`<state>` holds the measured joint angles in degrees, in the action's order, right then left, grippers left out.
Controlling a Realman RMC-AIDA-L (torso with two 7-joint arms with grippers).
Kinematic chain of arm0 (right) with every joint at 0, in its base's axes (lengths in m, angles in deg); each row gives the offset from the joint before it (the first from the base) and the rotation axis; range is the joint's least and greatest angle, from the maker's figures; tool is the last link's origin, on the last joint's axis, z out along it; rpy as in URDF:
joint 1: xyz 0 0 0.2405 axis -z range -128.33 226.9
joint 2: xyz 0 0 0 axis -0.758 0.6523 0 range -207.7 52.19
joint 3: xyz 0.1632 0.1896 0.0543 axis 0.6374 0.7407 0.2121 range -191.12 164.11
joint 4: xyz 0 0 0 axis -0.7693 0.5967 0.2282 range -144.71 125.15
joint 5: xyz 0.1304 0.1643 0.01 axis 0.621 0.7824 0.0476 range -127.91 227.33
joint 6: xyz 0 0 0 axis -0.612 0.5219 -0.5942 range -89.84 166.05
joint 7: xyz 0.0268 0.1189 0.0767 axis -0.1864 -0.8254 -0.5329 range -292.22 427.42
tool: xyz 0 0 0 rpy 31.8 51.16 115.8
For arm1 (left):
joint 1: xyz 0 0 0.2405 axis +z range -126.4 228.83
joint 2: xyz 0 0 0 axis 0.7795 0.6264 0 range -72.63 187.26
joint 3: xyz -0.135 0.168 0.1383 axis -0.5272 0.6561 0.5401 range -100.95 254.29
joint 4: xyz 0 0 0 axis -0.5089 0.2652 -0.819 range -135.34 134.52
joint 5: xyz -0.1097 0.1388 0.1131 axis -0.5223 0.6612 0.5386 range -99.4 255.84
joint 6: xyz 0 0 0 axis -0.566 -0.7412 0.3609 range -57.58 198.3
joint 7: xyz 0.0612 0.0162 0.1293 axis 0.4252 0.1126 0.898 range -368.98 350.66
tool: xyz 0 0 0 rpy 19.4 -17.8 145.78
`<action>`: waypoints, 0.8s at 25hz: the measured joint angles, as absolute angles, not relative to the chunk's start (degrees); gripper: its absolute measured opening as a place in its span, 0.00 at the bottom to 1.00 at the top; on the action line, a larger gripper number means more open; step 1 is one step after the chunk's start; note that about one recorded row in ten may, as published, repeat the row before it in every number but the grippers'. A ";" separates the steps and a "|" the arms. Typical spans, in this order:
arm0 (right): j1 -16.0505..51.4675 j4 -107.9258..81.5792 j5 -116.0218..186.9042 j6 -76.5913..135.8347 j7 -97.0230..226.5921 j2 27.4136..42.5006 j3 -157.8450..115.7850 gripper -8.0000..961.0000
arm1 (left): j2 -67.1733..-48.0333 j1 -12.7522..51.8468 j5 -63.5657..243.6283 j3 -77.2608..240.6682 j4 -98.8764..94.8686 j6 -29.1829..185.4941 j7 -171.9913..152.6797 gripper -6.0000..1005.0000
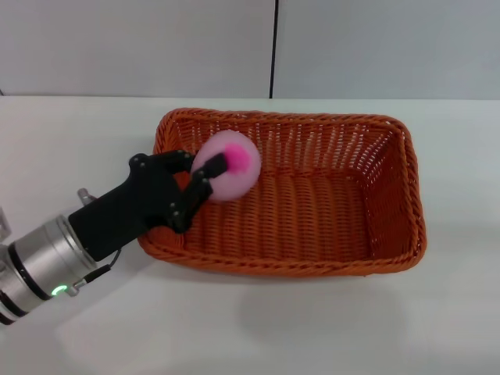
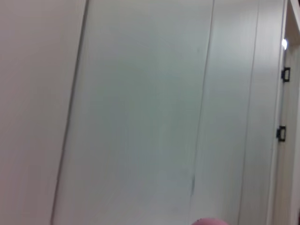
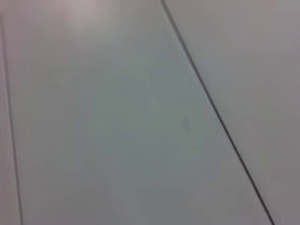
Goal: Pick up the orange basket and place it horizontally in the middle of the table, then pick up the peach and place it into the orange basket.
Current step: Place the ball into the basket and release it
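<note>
The orange basket point(image 1: 391, 234) lies lengthwise across the middle of the white table point(image 1: 258, 328), open side up. My left gripper point(image 1: 209, 173) reaches over the basket's left end from the lower left and is shut on the peach point(image 1: 234, 173), a pale pink ball with a magenta blotch. The peach hangs above the basket's left inner part, higher than the rim. A sliver of the peach point(image 2: 210, 221) shows at the edge of the left wrist view. The right gripper is out of view.
Grey wall panels with a dark seam point(image 1: 274, 47) stand behind the table. Both wrist views show wall panels. Bare tabletop surrounds the basket in front and to the right.
</note>
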<state>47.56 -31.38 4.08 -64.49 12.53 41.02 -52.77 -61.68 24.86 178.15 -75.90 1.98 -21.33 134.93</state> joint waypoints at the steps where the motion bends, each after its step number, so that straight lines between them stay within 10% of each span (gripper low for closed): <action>1: 47.56 -31.38 4.08 -64.49 12.53 41.02 -52.77 0.57 | -61.68 24.86 178.15 -75.90 1.98 -21.33 134.93 0.09; 20: 47.15 -30.49 3.84 -63.34 13.26 41.01 -52.43 0.57 | -61.03 34.66 172.11 -76.87 6.28 -22.73 134.65 0.67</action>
<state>47.15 -30.49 3.84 -63.34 13.26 41.01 -52.43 -61.03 34.66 172.11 -76.87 6.28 -22.73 134.65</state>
